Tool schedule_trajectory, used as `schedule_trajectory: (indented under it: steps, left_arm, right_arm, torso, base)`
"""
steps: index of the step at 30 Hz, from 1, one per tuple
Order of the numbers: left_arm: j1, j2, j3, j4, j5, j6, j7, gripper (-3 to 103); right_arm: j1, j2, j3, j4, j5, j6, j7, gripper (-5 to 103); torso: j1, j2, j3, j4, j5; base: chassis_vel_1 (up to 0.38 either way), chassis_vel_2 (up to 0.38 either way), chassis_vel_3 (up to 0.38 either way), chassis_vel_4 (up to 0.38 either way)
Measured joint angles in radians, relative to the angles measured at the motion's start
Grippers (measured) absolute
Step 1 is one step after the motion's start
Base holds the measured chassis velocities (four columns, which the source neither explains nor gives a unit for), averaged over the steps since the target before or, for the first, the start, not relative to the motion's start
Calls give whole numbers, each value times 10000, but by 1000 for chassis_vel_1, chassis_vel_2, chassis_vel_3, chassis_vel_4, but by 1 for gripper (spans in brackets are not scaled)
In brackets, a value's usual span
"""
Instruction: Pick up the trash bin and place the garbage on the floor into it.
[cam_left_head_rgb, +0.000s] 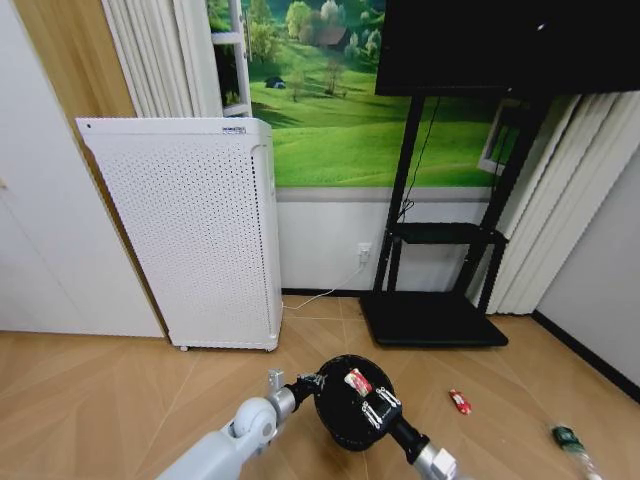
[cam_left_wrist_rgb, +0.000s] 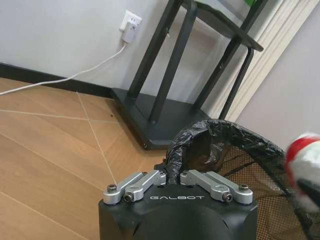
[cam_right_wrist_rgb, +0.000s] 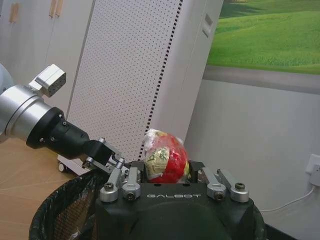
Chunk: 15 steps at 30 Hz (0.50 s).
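Note:
The black mesh trash bin (cam_left_head_rgb: 345, 415), lined with a black bag, hangs just above the wooden floor in front of me. My left gripper (cam_left_head_rgb: 312, 383) is shut on its rim (cam_left_wrist_rgb: 225, 135), as the left wrist view shows at the left gripper (cam_left_wrist_rgb: 172, 175). My right gripper (cam_right_wrist_rgb: 167, 171) is shut on a red-and-white crumpled wrapper (cam_right_wrist_rgb: 164, 157) and holds it over the bin's mouth (cam_left_head_rgb: 358, 381). Two more pieces of garbage lie on the floor to the right: a red-and-white piece (cam_left_head_rgb: 460, 401) and a green-labelled bottle (cam_left_head_rgb: 568, 438).
A tall white perforated appliance (cam_left_head_rgb: 200, 230) stands against the wall at the left. The black TV stand (cam_left_head_rgb: 435, 320) sits behind the bin and to the right, with a white cable (cam_left_wrist_rgb: 60, 80) running to a wall socket. Open wooden floor spreads right and left.

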Motion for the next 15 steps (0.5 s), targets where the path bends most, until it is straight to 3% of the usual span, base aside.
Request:
schedule_trajectory:
  steps: [1,3,4,6,7,9,12,14,15]
  left_arm:
    - [100,22,-120,-101,10,-6,2,7]
    - [154,29,-185,-140,40,-12,1,7]
    - [216,29,-260,-157,64,-23,-11,7]
    - [284,28,-342,-165,73,-27,-47,7]
    - [419,15,-530,-200,87,-26,-212,7]
    - [504,0,-651,-229,88,-27,-336,7]
    - [1312,-119,-1748,-784,-337,-193,-1937,7]
    - [1474,-116,-1948,-925,-427,-194,-2125,7]
    - [1979,-47,-2546,-1336,-556,-192,-2469,7]
  right_arm:
    - [18,-1,-30,0,1,-30,33,55]
    - [33,-9,-40,0,11,-28,46,55]
    - [56,-13,-40,0,53,14,52,66]
    - [71,-18,-28,0,134,56,73,66]
    - [93,-13,6,20,282,100,137,77]
    - [129,25,20,35,455,210,179,77]
    - [240,179,80,259,1382,428,721,93]
    - [265,200,125,257,1399,424,787,97]
    - [316,229,229,214,1366,312,900,99]
  torso:
    - [0,0,0,0,-1]
    - [0,0,0,-1,-1]
    - [0,0,0,-2,-1]
    - [0,0,0,-1,-1]
    - [0,0,1,-2,-2]
    - [0,0,0,-3,-2]
    - [0,1,0,-2,-5]
    - [0,0,0,-1,-3]
    - [0,0,0,2,-2]
  base:
    - [0,0,0,0]
    - [0,0,0,0]
    - [0,0,0,0]
    - [0,0,0,0]
    - [0,0,0,0]
    - [0,0,0,0]
    - [0,0,0,0]
    - [0,0,0,0]
    - [0,0,0,0]
